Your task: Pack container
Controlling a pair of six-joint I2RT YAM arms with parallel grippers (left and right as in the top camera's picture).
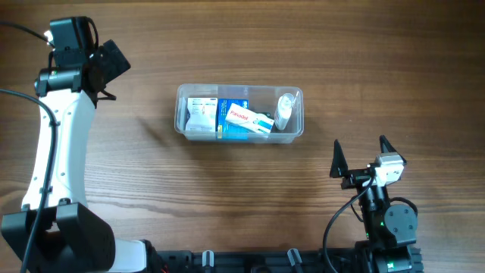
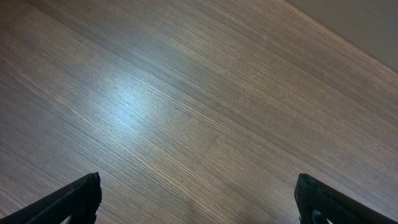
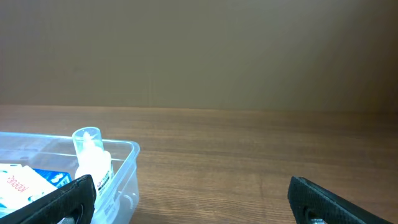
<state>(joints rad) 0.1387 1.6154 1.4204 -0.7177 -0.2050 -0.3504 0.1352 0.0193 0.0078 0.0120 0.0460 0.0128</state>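
Note:
The clear plastic container (image 1: 182, 121) stands mid-table. Inside lie a white box (image 1: 201, 114) at the left, a blue and white box (image 1: 247, 120) in the middle and a small white bottle (image 1: 284, 111) at the right. The right wrist view shows the container's right end (image 3: 127, 163) with the bottle (image 3: 93, 163) upright inside. My left gripper (image 1: 107, 70) is open and empty at the far left; its wrist view (image 2: 198, 193) shows only bare wood. My right gripper (image 1: 359, 157) is open and empty, near the front edge, right of the container; it also shows in its wrist view (image 3: 189, 193).
The wooden table (image 1: 250, 205) spreads around the container. The left arm's white body (image 1: 57, 144) runs along the left side. The right arm's base (image 1: 386, 220) sits at the front edge. A brown wall (image 3: 199, 50) stands behind the table.

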